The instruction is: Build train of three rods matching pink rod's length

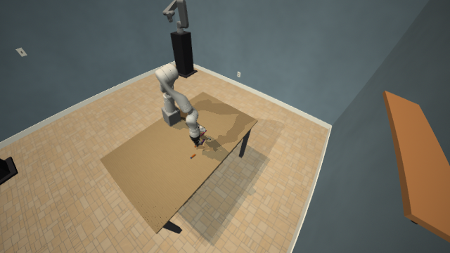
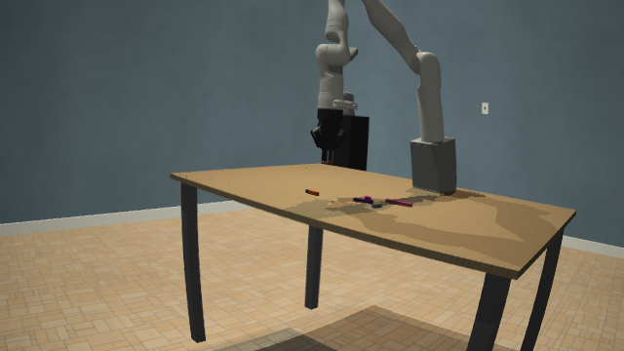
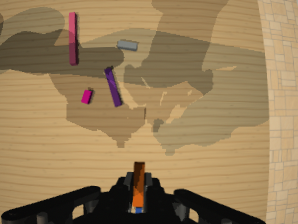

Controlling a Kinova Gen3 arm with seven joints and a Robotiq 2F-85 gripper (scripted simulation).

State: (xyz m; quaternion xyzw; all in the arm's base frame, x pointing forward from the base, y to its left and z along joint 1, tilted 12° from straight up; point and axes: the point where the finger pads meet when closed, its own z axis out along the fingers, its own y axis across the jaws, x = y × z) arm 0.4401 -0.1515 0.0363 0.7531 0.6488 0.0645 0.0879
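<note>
The claw (image 3: pixel 137 208) was clenched on an orange rod (image 3: pixel 139 185), which stood between its black fingers and pointed away from the wrist camera. In the side view the claw (image 2: pixel 330 160) hung above the table (image 2: pixel 244 180), clear of the surface, with the orange rod's tip (image 2: pixel 331 161) showing just below the fingers. From the high view the claw (image 1: pixel 197 141) sat low over the middle of the table (image 1: pixel 140 176), under the bent white arm (image 1: pixel 176 96).

On the table below, the wrist camera showed four loose rods lying flat. The pink rod (image 3: pixel 72 38) lay at the upper left, running nearly straight up the picture. A purple rod (image 3: pixel 113 87) lay tilted near it, and a short magenta rod (image 3: pixel 87 96) lay just beside the purple one, to its left, apart from it. A small grey rod (image 3: pixel 128 46) lay to the right of the pink one, well apart from it. All four lay in or near the arm's shadow.

In the side view the pink rod (image 2: pixel 399 202), the purple rod (image 2: pixel 362 199) and the grey rod (image 2: pixel 376 205) lay close together near the arm's grey base block (image 2: pixel 433 166). A second orange rod (image 2: pixel 312 192) lay alone, well apart to their left, and it also showed in the high view (image 1: pixel 193 156).
</note>
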